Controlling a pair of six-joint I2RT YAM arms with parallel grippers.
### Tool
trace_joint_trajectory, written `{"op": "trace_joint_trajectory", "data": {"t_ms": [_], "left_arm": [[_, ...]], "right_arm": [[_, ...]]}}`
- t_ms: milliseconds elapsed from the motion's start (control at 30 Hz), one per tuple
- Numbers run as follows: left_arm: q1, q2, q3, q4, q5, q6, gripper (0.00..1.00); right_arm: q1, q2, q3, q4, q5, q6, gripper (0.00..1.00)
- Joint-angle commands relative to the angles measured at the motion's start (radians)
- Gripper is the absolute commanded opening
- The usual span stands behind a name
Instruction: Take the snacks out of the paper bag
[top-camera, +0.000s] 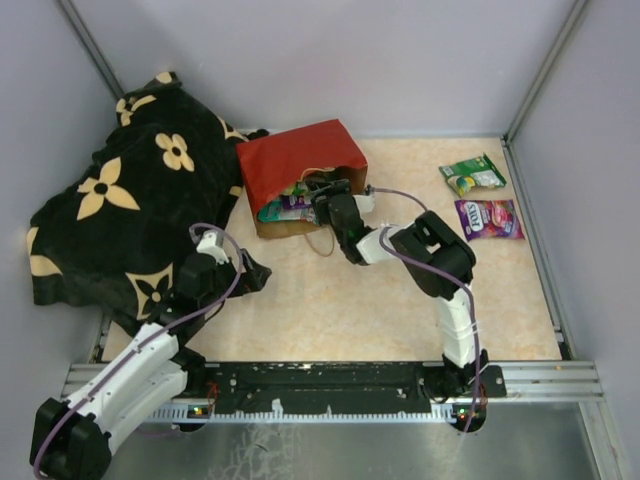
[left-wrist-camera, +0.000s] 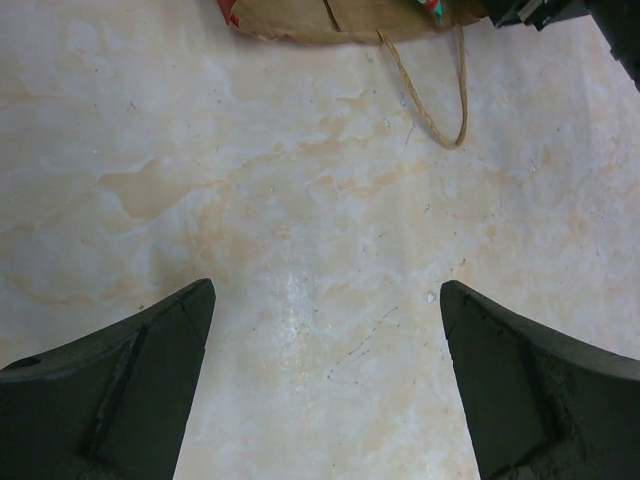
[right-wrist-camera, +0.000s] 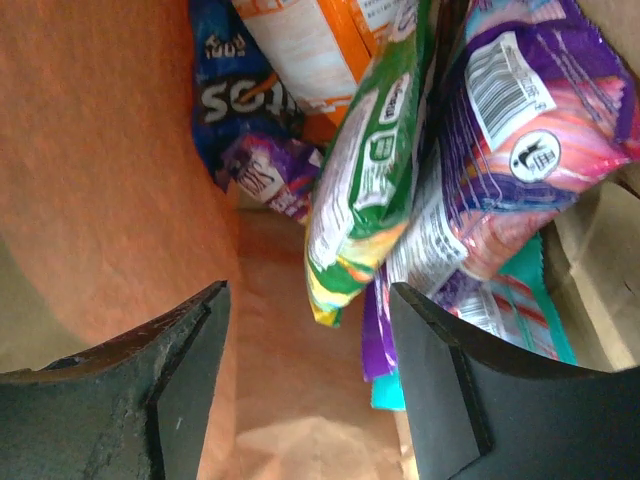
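Note:
The red paper bag lies on its side with its mouth toward the arms. My right gripper reaches into that mouth. In the right wrist view it stands open inside the brown interior. A green packet hangs with its lower corner between the fingers, close to the right one. Purple-pink, orange, blue Doritos and teal packets crowd behind it. A green packet and a purple one lie out on the table. My left gripper is open over bare table.
A black flower-patterned blanket is heaped at the left, against my left gripper. The bag's cord handle loops out onto the tabletop ahead of the left fingers. Grey walls close in the back and both sides.

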Motion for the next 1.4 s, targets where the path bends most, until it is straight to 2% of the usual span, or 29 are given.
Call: {"op": "trace_joint_trajectory", "data": {"t_ms": [0, 500, 567, 700, 833, 900, 1000, 1067, 1267, 1367], "left_arm": [[0.002, -0.038, 0.016, -0.064, 0.019, 0.004, 1.0], [0.002, -0.054, 0.025, -0.109, 0.026, 0.013, 0.99], [0.003, -0.064, 0.033, -0.128, 0.026, 0.013, 0.99], [0.003, -0.092, 0.05, -0.163, 0.025, 0.013, 0.99], [0.002, -0.123, 0.051, -0.16, 0.032, -0.01, 0.99], [0.002, -0.133, 0.053, -0.149, 0.044, -0.019, 1.0], [0.002, -0.132, 0.068, -0.144, 0.046, -0.019, 1.0], [0.002, -0.116, 0.081, -0.141, 0.047, -0.008, 1.0], [0.002, -0.041, 0.125, -0.138, 0.049, 0.004, 1.0], [0.003, -0.028, 0.135, -0.136, 0.065, 0.008, 1.0]], "right_arm": [[-0.007, 0.034, 0.091, -0.014, 0.122, 0.061, 0.64], [-0.022, 0.18, 0.314, -0.279, 0.115, 0.08, 0.52], [-0.022, 0.191, 0.345, -0.298, 0.12, 0.075, 0.46], [-0.016, 0.175, 0.362, -0.288, 0.111, 0.016, 0.19], [0.006, 0.08, 0.279, -0.176, 0.094, -0.127, 0.01], [0.029, -0.007, 0.195, -0.095, 0.079, -0.199, 0.0], [0.039, -0.139, 0.063, -0.034, -0.055, -0.279, 0.0], [0.04, -0.224, -0.015, -0.055, -0.189, -0.354, 0.0], [0.02, -0.525, -0.147, -0.511, -0.482, -0.737, 0.0], [-0.095, -0.666, -0.256, -0.67, -0.681, -0.815, 0.0]]}}
